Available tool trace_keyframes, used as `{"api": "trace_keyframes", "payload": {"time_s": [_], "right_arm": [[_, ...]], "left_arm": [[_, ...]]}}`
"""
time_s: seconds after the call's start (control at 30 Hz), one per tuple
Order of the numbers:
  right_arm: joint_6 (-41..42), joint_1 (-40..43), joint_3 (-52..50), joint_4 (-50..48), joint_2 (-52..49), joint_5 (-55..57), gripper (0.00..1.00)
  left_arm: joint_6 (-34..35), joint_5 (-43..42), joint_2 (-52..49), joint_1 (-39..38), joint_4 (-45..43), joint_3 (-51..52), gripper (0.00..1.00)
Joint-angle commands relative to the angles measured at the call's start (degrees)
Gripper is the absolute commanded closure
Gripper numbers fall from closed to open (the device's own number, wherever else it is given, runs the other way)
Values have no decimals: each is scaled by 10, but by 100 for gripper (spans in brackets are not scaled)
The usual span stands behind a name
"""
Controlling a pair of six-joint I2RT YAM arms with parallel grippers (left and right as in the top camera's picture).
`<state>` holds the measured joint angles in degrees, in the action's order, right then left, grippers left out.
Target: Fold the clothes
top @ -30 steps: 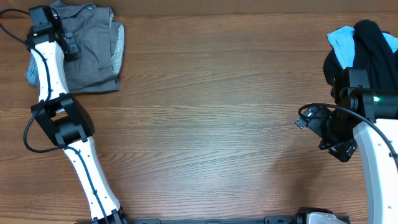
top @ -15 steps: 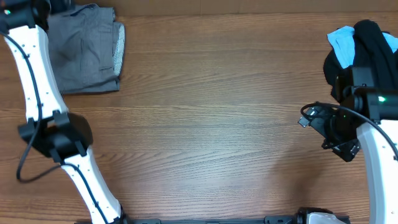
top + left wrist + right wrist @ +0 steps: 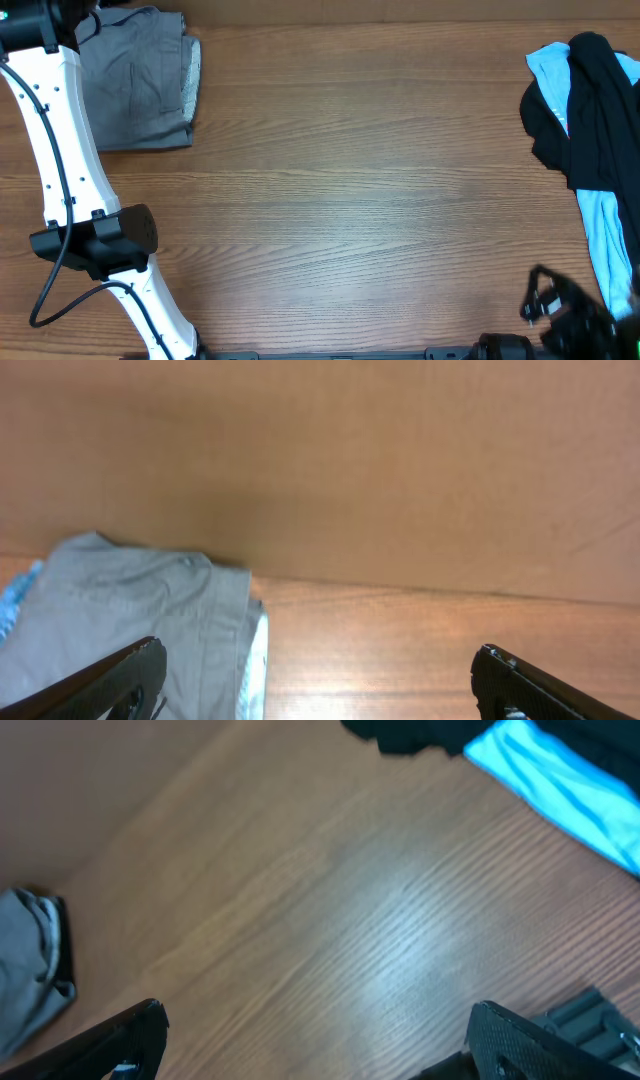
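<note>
The grey shorts [image 3: 140, 85] lie folded flat at the table's far left corner. In the left wrist view the grey shorts [image 3: 130, 620] sit low on the left, with a bit of light-blue cloth [image 3: 12, 610] at their edge. My left gripper [image 3: 318, 682] hangs open above them, its left fingertip [image 3: 130, 672] over the fabric and nothing between the jaws. A black garment [image 3: 600, 110] lies crumpled over a pale-blue garment [image 3: 605, 235] at the right edge. My right gripper [image 3: 315, 1042] is open over bare wood, apart from the black garment [image 3: 420, 732] and pale-blue garment [image 3: 560, 780].
A brown wall [image 3: 320, 460] stands just behind the shorts at the table's far edge. My left arm [image 3: 60, 150] runs along the left side up to the far corner. The right arm [image 3: 565, 315] sits low at the near right corner.
My left gripper opened, let go of the grey shorts and rose toward the far left corner. The right arm drew back to the near right corner, uncovering the black and pale-blue garments.
</note>
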<state>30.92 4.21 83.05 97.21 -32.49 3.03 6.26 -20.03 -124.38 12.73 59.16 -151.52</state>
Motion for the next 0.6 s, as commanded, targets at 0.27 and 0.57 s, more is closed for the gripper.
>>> {"api": "trace_keyframes", "payload": {"time_s": [0.27,0.57], "right_arm": [[-10,3,2,-2,67,16,0],[-10,3,2,-2,67,16,0]], "left_arm": [[11,-14,-6,0,39,-1,0],[11,-14,-6,0,39,-1,0]]}}
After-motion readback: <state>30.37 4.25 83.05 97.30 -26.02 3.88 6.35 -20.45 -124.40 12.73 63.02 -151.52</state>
